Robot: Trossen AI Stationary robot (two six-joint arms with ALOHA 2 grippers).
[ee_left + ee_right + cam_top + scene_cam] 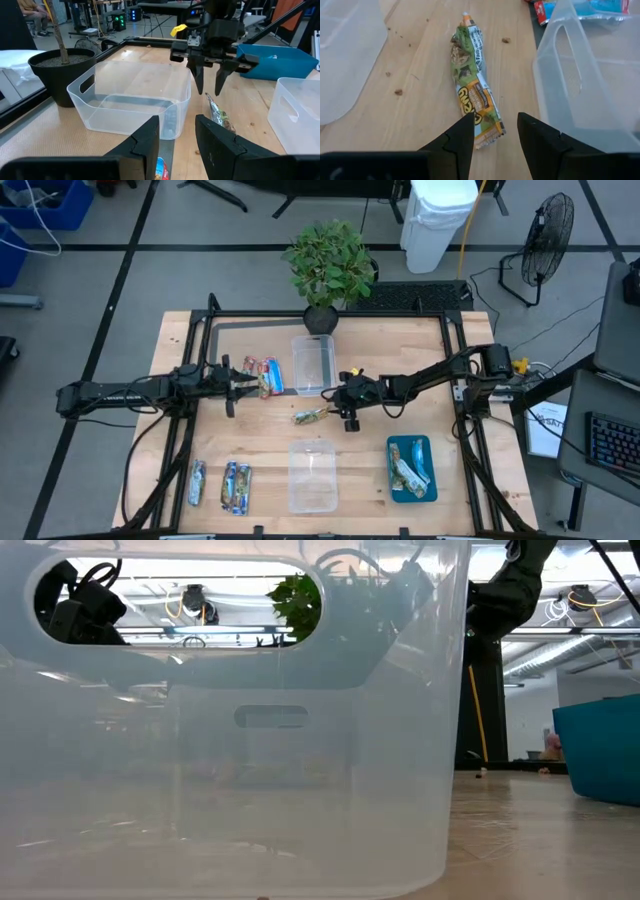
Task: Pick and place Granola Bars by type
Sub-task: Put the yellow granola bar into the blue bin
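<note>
The right gripper (495, 132) hovers open and empty over the green-gold granola bar (473, 85), which lies flat beside the far clear tub (313, 363). The bar's near end seems to sit between the fingertips.

The left gripper (177, 134) waits open on that tub's other side.

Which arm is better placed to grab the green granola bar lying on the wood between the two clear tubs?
Right. The right hand hangs open directly over the green granola bar, fingers either side of its end. The left hand sits farther off, by the red-blue bars.
</note>
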